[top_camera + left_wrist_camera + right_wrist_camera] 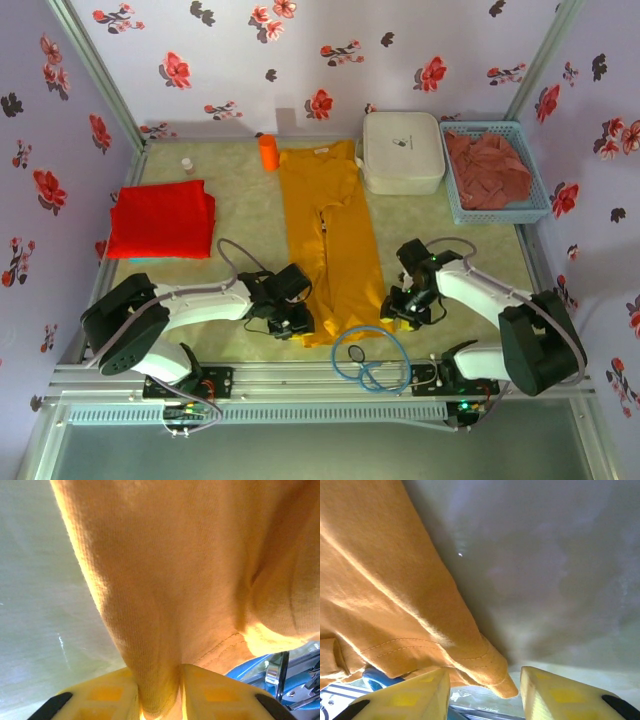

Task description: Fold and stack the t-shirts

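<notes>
Three shirts show from above: the yellow shirt (pixel 335 240) lies lengthwise along the counter (pixel 240 210) with my left hand (pixel 290 322) and right hand (pixel 405 312) at its near corners, the red shirt (pixel 162 220) folded at left, the pink shirt (pixel 490 170) bunched in the basket (pixel 452 205) at right. My left wrist view has that hand closing on a fold of yellow cloth. My right wrist view has fingers (pixel 405 700) apart, the hem corner loose between them.

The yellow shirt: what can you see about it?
The golden-yellow t-shirt is soft knit cloth, folded into a long strip on the table, collar far, stitched hem near. The left gripper has its jaws closing on one hem corner; the other corner lies between the open jaws of the right gripper.
</notes>
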